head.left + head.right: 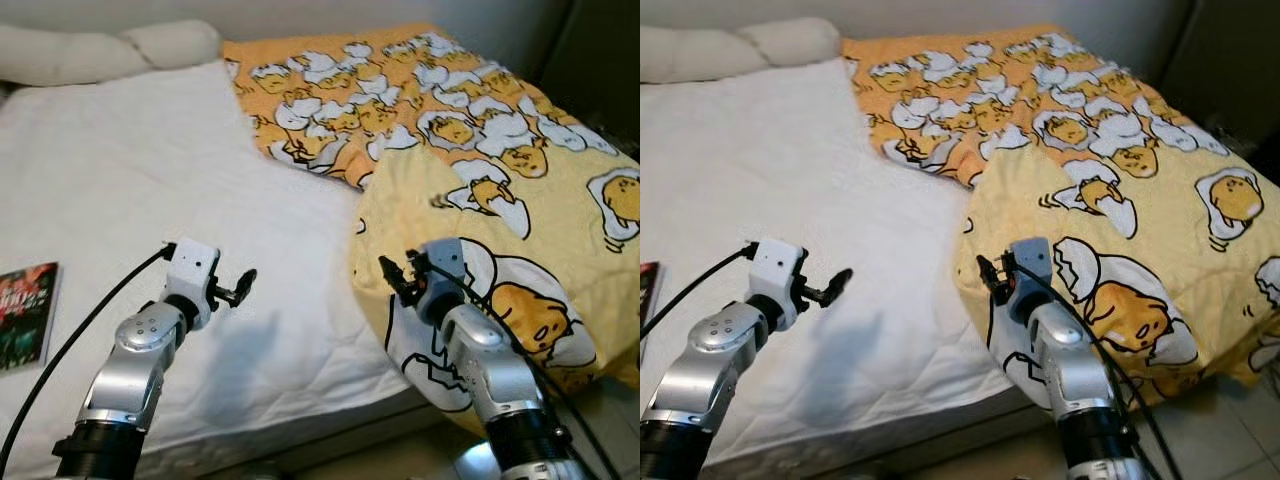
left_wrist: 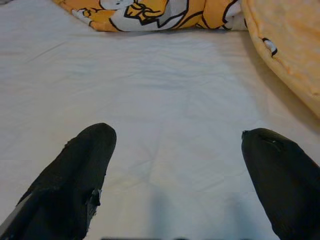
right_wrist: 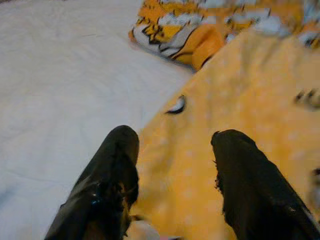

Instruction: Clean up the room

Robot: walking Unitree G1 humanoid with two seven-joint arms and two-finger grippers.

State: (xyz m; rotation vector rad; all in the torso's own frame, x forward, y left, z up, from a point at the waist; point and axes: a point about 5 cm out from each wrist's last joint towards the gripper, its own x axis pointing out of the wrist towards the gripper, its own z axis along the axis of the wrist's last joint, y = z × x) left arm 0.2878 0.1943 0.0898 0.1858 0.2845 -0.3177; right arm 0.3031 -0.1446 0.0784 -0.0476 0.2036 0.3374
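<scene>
**Here: bed, blanket, two parted grippers**

Largest first: a bed (image 1: 150,170) under a white quilted sheet, spreading out ahead of both sets of jaws and beneath the left set. Next in size, a yellow blanket (image 1: 520,200) printed with egg-yolk cartoon figures, heaped over the far and right part of the mattress, well beyond and to the right of the left jaws, directly ahead of and under the right ones. Folded near edge of that blanket hanging over the mattress side, just beside the right arm. Behind everything, far past both jaws, a long pale pillow (image 1: 100,50) along the head of the bed.

Smaller: a dark-covered book (image 1: 25,315) flat on the sheet, well off to the left of the left jaws, near the mattress edge.

Left gripper (image 1: 240,285) raised above bare sheet, apart from the blanket, jaws spread wide in the wrist view, one black finger (image 2: 75,175) each side of empty white fabric, nothing held. Right gripper (image 1: 395,280) at the blanket's folded edge, jaws likewise parted with nothing clamped; in its wrist view one finger (image 3: 107,175) over the line where white sheet meets yellow cloth, the other over the blanket itself. Contact with the fabric not clear from these views.
</scene>
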